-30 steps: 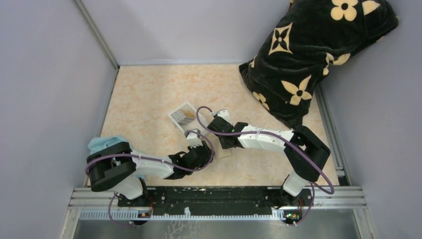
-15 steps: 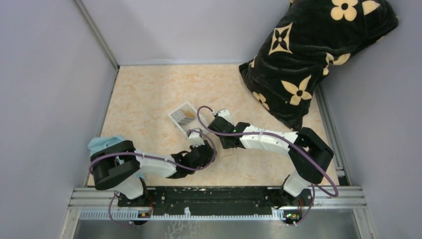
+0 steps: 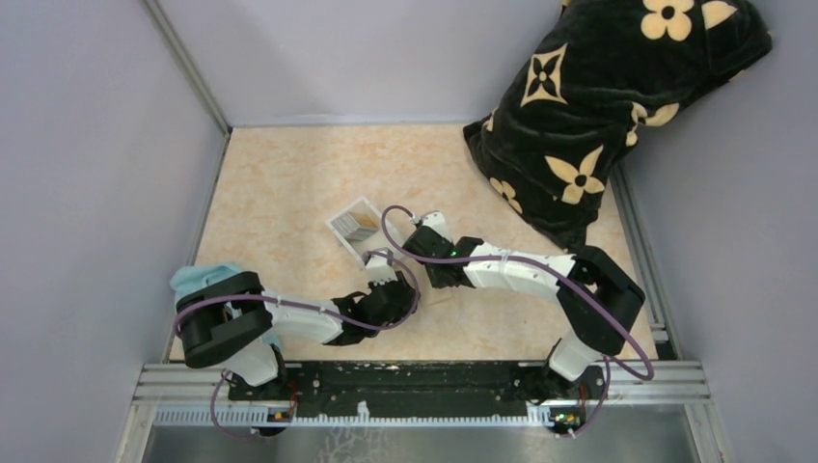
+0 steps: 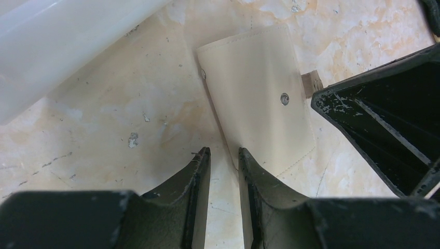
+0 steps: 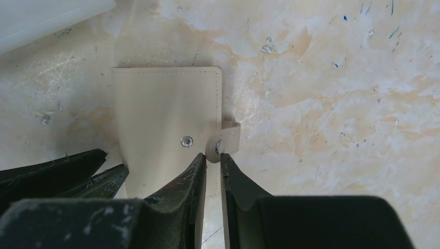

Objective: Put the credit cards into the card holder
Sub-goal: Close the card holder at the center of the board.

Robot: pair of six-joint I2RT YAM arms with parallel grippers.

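Fingers (image 5: pixel 194 176) of the right gripper (image 5: pixel 212 160) are standing only a sliver apart, one on each side of the lower end of the snap tab (image 5: pixel 228 136). It cannot be told whether they are actually pressing on the tab. The tab is sticking out from the side of the card holder (image 5: pixel 166 114), which is lying shut and flat on the table (image 3: pixel 289 183), its beige outer face and a metal stud facing up. Most of the card holder is lying just beyond and to the left of those fingertips in the right wrist view.

The left gripper (image 4: pixel 224 158) is reaching in from the other side. Its two fingers are standing a little apart, with bare table showing in the gap between them. The near corner of the card holder (image 4: pixel 254 93) is lying right at the tip of one finger, and the rest is stretching away beyond it. The right gripper is showing as a dark shape at the right edge of that view, just beside the tab.

In the top view both arms are meeting near the middle of the table and covering the card holder. A white tray (image 3: pixel 340 220) is sitting tilted just beyond the grippers, and the credit cards (image 3: pixel 359 228) are lying inside it, tan and dark. A light blue cloth (image 3: pixel 198 277) is lying by the left arm's base, and a black cushion (image 3: pixel 598 106) with cream flowers is leaning in the far right corner.
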